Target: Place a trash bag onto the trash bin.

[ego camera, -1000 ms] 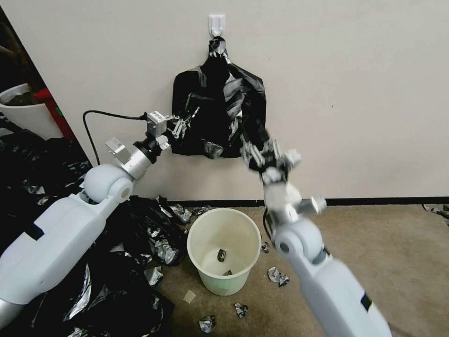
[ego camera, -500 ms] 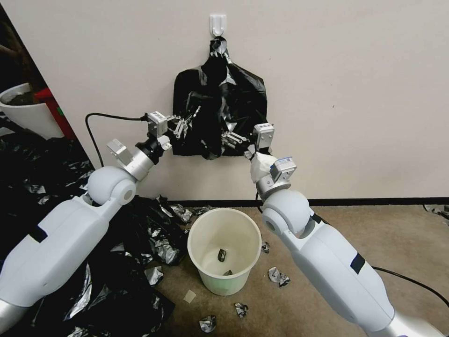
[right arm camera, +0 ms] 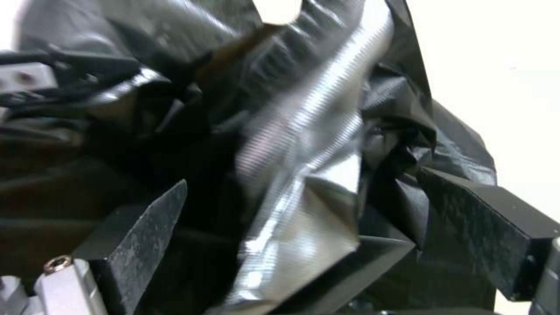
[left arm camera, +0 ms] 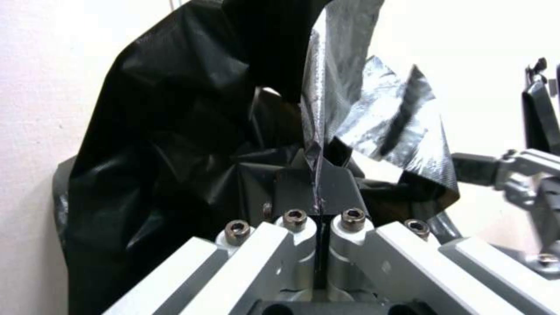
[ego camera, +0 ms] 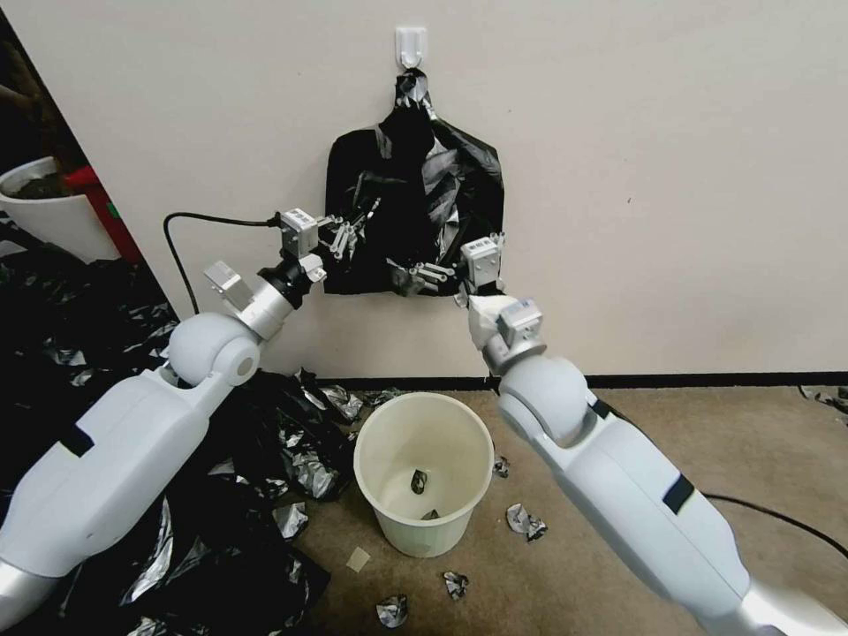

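A flat black bundle hangs by a twisted neck from a white wall hook. My left gripper is at its left edge. Seen from the left wrist, this gripper is shut on a thin glossy sheet of the trash bag that peels off the bundle. My right gripper is at the bundle's lower edge, pointing left. It stands open, its two fingers on either side of wrinkled silvery-black film. The cream-white trash bin stands on the floor below, between both arms.
A heap of black plastic film covers the floor at left, up to the bin. Small crumpled scraps lie around the bin and two inside it. A white planter stands at far left. A black cable runs over the carpet at right.
My right arm has swung in from the right and its gripper has turned to point left just above the bundle's lower edge. The left gripper has hardly moved.
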Tool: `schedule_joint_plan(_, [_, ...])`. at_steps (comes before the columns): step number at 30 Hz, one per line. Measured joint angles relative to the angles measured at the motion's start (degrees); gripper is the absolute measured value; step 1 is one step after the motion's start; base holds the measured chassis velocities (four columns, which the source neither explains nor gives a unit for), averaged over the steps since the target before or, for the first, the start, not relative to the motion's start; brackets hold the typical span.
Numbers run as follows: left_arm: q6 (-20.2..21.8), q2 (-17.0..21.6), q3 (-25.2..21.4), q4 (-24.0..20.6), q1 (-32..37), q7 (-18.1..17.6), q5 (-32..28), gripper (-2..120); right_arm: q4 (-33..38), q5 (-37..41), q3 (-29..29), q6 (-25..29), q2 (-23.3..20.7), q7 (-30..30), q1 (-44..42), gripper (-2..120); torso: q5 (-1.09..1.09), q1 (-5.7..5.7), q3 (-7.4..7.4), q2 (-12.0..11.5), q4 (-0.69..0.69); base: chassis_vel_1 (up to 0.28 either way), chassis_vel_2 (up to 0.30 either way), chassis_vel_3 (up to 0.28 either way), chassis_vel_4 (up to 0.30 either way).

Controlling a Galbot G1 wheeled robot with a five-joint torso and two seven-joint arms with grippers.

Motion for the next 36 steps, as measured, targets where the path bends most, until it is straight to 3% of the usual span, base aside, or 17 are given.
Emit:
schedule_joint_plan(5, [0.08,-0.06,0.03,-0.37,-0.20,-0.28,-0.01,0,-1.42,0.94,-0.23,-0.91,1.41,1.80,1.25,96,0.00,0.00,0.00,0.00,0.00,0.000,0.000,0.000,0.000])
schedule_joint_plan(9, [0.09,0.21,-0.23,-0.58,-0.11,-0.42,-0.22,0,-1.67,1.09,-0.15,-0.92,1.58,1.83,1.36,84,0.00,0.00,0.00,0.00,0.00,0.000,0.000,0.000,0.000])
schedule_joint_plan(22, [0.10,0.18,-1.08,-1.03,0.78,-1.38,-0.66,0,-1.60,3.33,0.82,1.85,1.13,-0.31,0.38,32,0.01,0.00,0.00,-0.01,-0.01,0.000,0.000,0.000,0.000])
schedule_joint_plan(27, [0.10,0.31,-1.50,-1.36,1.34,-1.56,-0.69,0,-0.80,4.45,1.10,3.16,0.83,-0.45,-0.63,21,0.00,0.00,0.00,-0.01,0.00,0.000,0.000,0.000,0.000])
schedule_joint_plan(30, [0.10,0.59,-2.42,-2.14,2.30,-1.84,-1.01,0,0.82,4.94,1.44,4.02,0.01,-0.71,-2.24,3,0.01,0.00,0.00,-0.01,-0.01,0.000,0.000,0.000,0.000])
schedule_joint_plan(33, [0.10,0.63,-2.83,-2.45,2.75,-1.97,-1.13,0,1.44,5.22,1.57,4.22,-0.28,-0.92,-2.74,0,0.01,0.00,0.00,-0.01,-0.01,0.000,0.000,0.000,0.000])
schedule_joint_plan(36, [0.09,0.55,-6.09,-4.96,6.43,-2.58,-1.22,0,4.93,7.02,2.43,5.89,-1.82,-2.25,-5.75,0,0.01,0.00,-0.01,-0.01,0.00,0.000,0.000,0.000,0.000])
